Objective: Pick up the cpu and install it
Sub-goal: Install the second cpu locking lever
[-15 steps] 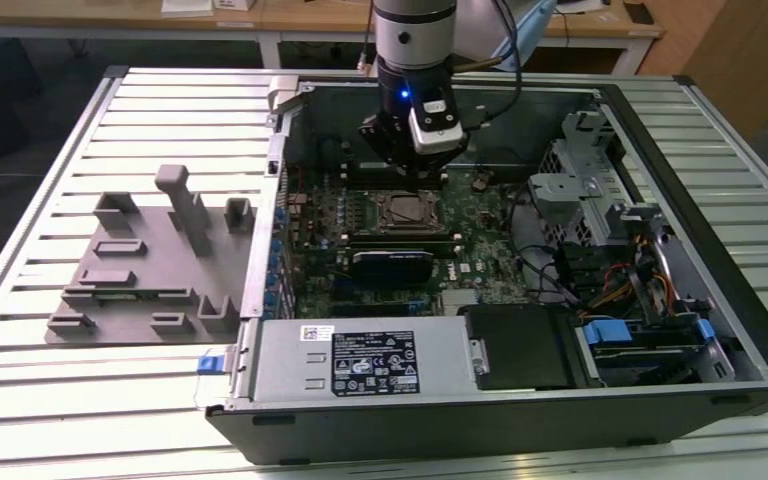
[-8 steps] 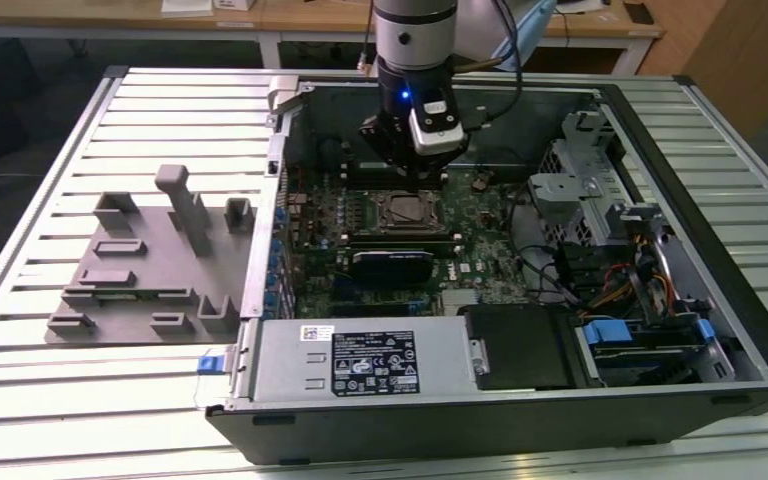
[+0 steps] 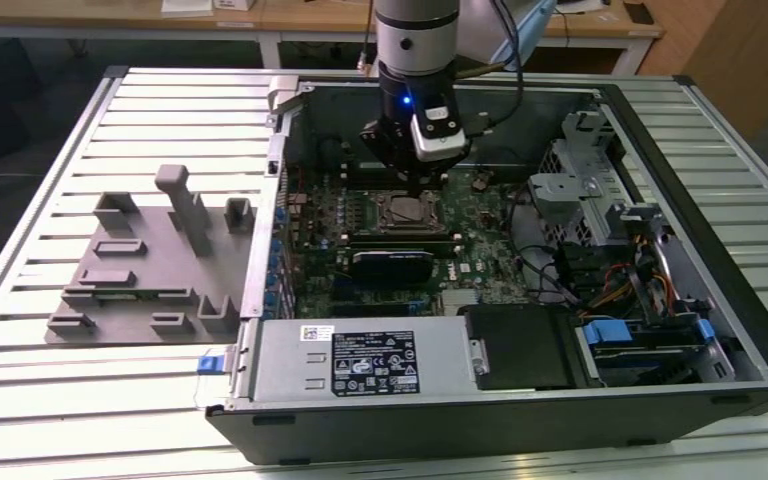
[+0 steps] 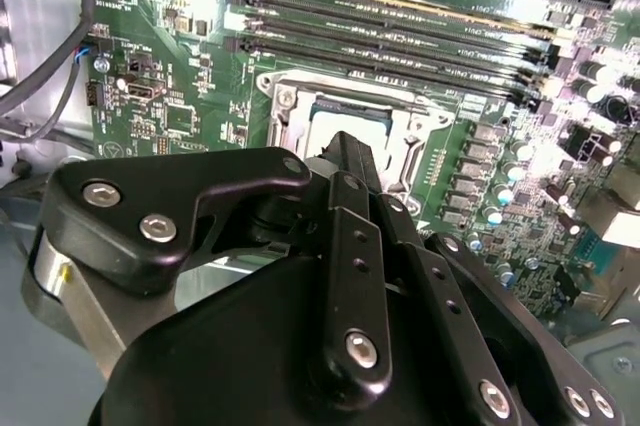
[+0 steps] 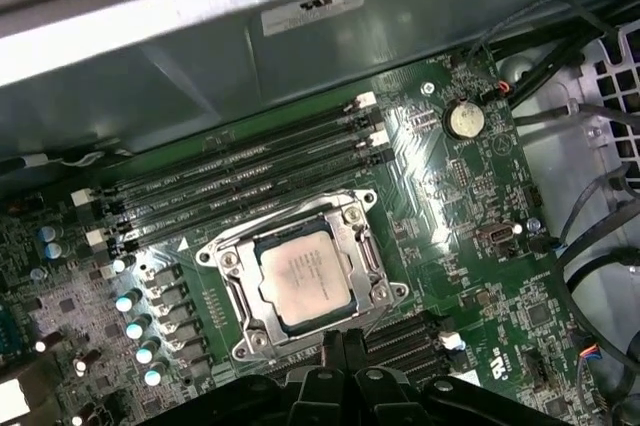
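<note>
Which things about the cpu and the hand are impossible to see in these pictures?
- Hand: the inner faces of its shut fingertips. In both wrist views they are hidden by its own black body.
- Cpu: whether it is fully seated in the socket. The first wrist view's angle does not settle it.
- Cpu in the second wrist view: its near half, hidden by the hand.
- Cpu in the exterior view: too small; the hand stands over it.

Bench top is ribbed pale metal slats, running across the exterior view. Behind it, light wooden desks with white legs, papers on top. Dark floor under them. Wooden panel at the exterior view's far right corner. Even overhead light, glare on slats.
</note>
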`<move>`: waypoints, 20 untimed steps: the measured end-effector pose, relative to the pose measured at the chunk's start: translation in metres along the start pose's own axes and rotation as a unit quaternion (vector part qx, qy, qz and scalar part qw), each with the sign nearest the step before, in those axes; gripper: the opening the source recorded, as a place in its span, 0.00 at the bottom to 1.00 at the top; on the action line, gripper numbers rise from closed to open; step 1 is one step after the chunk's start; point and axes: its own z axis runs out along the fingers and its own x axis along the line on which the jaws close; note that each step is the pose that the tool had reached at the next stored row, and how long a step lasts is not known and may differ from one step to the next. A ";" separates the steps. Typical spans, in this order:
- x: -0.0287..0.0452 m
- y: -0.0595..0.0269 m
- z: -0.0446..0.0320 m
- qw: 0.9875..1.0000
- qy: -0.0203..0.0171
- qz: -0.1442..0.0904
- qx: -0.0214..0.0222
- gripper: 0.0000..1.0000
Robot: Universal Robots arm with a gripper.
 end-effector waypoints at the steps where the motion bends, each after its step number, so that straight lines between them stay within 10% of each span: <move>1: -0.0002 -0.0007 0.0004 1.000 0.000 0.000 0.000 0.11; 20: -0.0039 -0.0153 0.0046 0.999 -0.001 -0.042 -0.004 0.11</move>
